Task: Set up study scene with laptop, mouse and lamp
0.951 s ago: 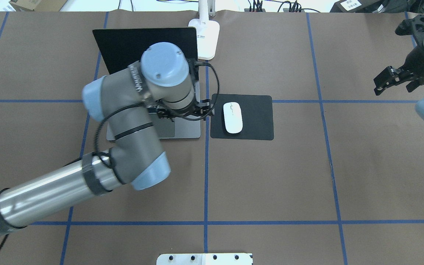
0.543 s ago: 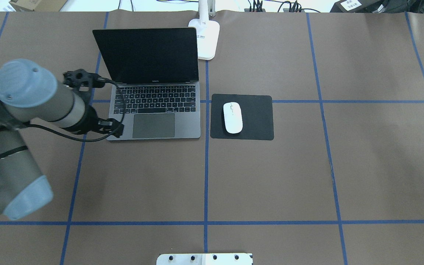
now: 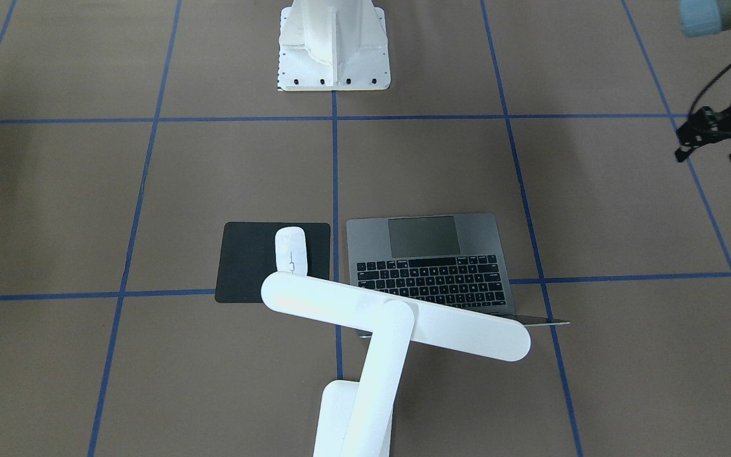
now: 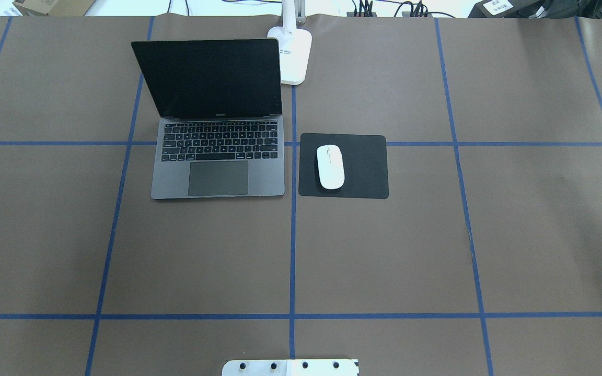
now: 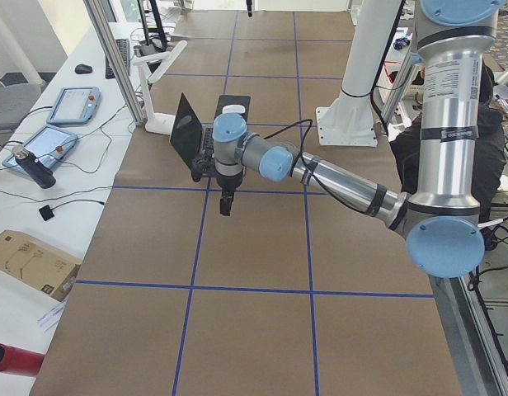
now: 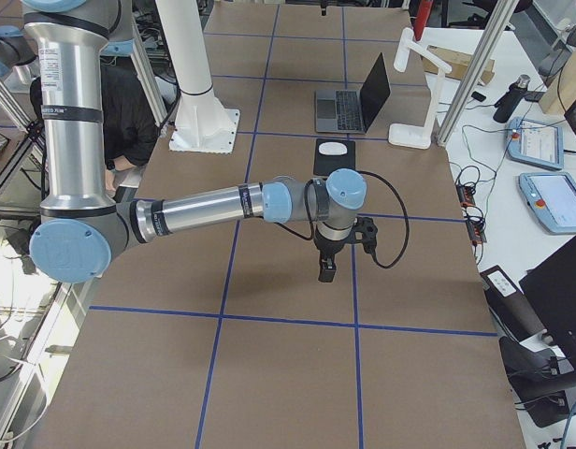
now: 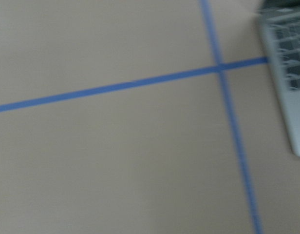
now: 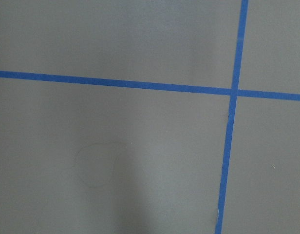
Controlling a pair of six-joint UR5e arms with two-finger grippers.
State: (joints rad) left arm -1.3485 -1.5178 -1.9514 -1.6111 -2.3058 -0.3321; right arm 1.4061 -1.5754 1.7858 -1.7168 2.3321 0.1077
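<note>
Layout looks complete: laptop (image 4: 217, 156) open on bench (image 4: 384, 250), mouse (image 4: 330, 167) on black mat (image 4: 366, 169) just beside it, lamp (image 3: 397, 317) behind; left gripper (image 3: 712, 152) and right gripper (image 6: 324, 271) hang well apart, left jaws wide open, right jaw width cannot be told; next, probably only parking.

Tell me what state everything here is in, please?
Slim grey metal laptop: open, screen dark.
Small glossy white mouse: resting on the black square mat, free.
White bar-headed desk lamp: upright, lit or not unclear.
Left gripper: empty, clear of the laptop; open.
Right gripper: empty; open or shut unclear.
</note>
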